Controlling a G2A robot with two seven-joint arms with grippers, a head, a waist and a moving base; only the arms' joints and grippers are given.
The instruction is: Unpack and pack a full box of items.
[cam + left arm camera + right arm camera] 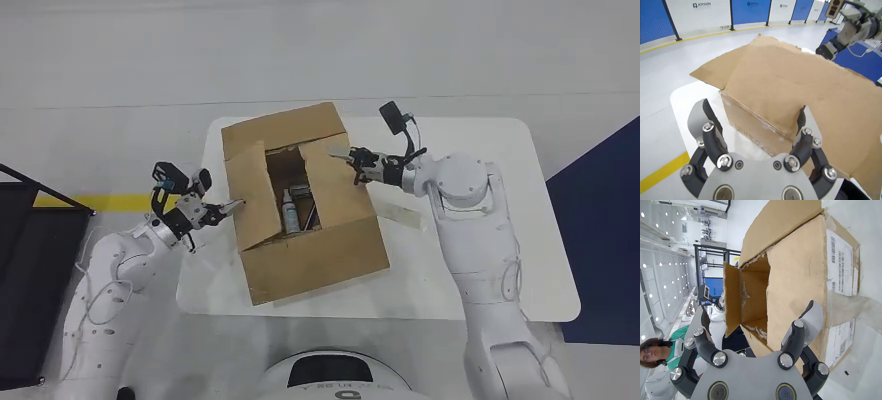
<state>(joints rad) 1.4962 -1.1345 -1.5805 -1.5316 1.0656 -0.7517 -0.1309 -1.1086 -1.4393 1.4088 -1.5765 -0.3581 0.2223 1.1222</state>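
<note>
Pale grey floor [659, 75] with yellow line [662, 171], blue-and-white partition panels [700, 15] behind

White table [520, 150], open cardboard box [330, 250] on it

Bright ceiling lamps [664, 287] give even light, soft shadows; wrist views bulge.

Matt cardboard box [320, 250], rough torn edges, smooth white table [535, 180], paper labels [841, 262]
</note>
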